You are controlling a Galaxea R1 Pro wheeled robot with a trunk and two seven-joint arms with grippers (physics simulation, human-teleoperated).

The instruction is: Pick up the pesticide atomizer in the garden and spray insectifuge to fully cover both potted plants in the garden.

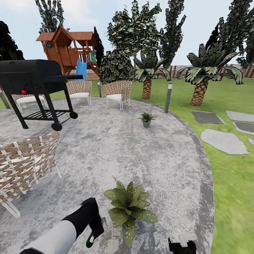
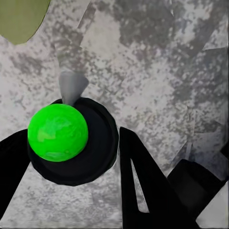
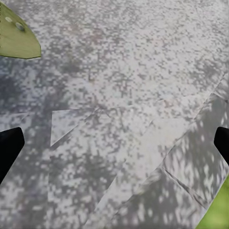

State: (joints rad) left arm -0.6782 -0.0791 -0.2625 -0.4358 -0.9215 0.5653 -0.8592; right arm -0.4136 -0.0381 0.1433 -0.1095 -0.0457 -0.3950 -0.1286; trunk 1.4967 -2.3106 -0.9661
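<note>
The pesticide atomizer (image 2: 57, 131) shows from above in the left wrist view as a bright green cap on a dark round body with a grey nozzle. My left gripper (image 2: 72, 137) is shut on it, one black finger against each side. In the head view the bottle (image 1: 90, 241) pokes out below the left gripper (image 1: 93, 225), just left of the near potted plant (image 1: 128, 206) on the grey patio (image 1: 106, 148). The second potted plant (image 1: 146, 118) stands farther back in its small grey pot. My right gripper (image 3: 114, 148) is open over bare paving, to the right of the near plant.
A wicker chair (image 1: 24, 165) stands close on the left and a black grill (image 1: 35, 81) behind it. Three more chairs (image 1: 118, 92), a grey bollard lamp (image 1: 168, 97), palms (image 1: 201, 76) and stepping stones (image 1: 222, 141) on the lawn lie beyond.
</note>
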